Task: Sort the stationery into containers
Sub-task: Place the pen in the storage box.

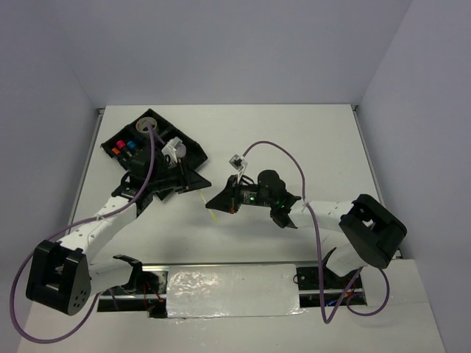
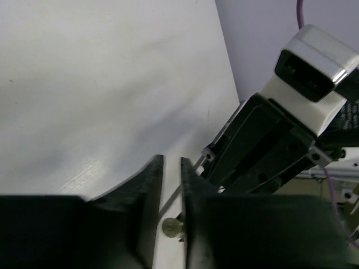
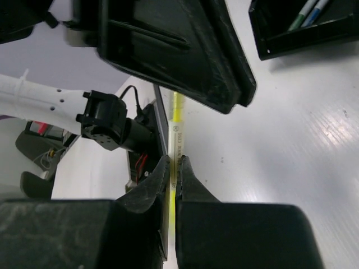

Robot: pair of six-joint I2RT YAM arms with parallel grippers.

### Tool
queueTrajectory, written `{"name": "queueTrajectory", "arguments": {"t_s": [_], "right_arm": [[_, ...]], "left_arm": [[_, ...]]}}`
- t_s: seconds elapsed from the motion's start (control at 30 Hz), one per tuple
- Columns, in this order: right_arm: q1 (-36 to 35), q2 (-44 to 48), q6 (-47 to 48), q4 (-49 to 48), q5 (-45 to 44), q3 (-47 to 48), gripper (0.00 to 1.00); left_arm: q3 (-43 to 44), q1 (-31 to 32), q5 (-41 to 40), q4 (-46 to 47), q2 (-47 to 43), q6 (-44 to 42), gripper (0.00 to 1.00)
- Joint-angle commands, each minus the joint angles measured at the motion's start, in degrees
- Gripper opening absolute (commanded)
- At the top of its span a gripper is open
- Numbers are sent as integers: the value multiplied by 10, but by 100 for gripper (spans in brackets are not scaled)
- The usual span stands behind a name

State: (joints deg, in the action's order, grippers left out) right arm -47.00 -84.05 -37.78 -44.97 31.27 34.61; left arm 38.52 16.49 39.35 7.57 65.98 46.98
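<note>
Right gripper (image 3: 174, 162) closed tight on the yellow-green pen (image 3: 177, 129), fingers pinched against the barrel from both sides. Pen outside every compartment, over the white table (image 1: 294, 132), just beside the near right edge of the black tray (image 1: 190, 141); in the overhead view only a short yellow length (image 1: 212, 215) visible between the two tool heads. Left gripper (image 2: 171, 168) narrow, its fingers set either side of the pen's end (image 2: 170, 226); actual pad contact impossible to confirm from these views. From the right wrist, far end of the pen hidden under the dark body of the left gripper, which blocks most of the upper view. From the left wrist, right arm's black finger mount and white camera housing (image 2: 311, 70) directly ahead, very near. In the tray: grey tape roll (image 1: 147, 123) in the far compartment, orange-, blue- and pink-capped highlighters (image 1: 126, 145) together in the left one. Tray corner (image 3: 291, 42) at the upper right of the right wrist view, with thin pen-like pieces (image 3: 305, 14) lying inside. Purple cable (image 1: 151, 158) draped over the tray, hiding part of its middle.
</note>
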Motion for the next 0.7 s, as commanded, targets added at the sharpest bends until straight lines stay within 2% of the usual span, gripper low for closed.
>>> {"name": "queueTrajectory", "arguments": {"t_s": [0.0, 0.13, 0.17, 0.2, 0.23, 0.27, 0.3, 0.33, 0.37, 0.4, 0.47, 0.53, 0.67], "right_arm": [[-5, 12, 10, -6, -22, 45, 0], [-5, -2, 3, 51, -71, 77, 0], [-5, -8, 3, 53, -73, 79, 0], [-5, -9, 1, 59, -74, 80, 13], [-3, -6, 2, 73, -97, 84, 21], [0, -2, 4, 109, -115, 85, 30], [1, 3, 13, 130, -134, 84, 49], [4, 17, 18, 154, -184, 84, 54], [6, 26, 23, 213, -216, 83, 54], [6, 43, 31, 245, -250, 85, 54], [7, 61, 38, 334, -334, 85, 55], [7, 91, 53, 383, -364, 79, 55], [7, 152, 78, 417, -387, 56, 55]], "left_arm": [[3, 3, 1, 13, -10, -11, 19], [18, 5, -33, -29, -16, -34, 3], [32, 5, -70, -66, -18, -41, 0], [41, 4, -91, -90, -18, -62, 0], [72, 5, -116, -125, -15, -76, 0], [93, 4, -187, -195, -10, -89, 0], [113, 4, -226, -229, 2, -114, 0], [163, 4, -271, -266, 13, -128, 0], [192, 4, -321, -301, 23, -139, 0], [249, 3, -410, -369, 53, -162, 0], [304, -1, -540, -429, 87, -180, 0], [369, -13, -595, -486, 138, -187, 0], [441, -53, -646, -503, 207, -203, 0]]}}
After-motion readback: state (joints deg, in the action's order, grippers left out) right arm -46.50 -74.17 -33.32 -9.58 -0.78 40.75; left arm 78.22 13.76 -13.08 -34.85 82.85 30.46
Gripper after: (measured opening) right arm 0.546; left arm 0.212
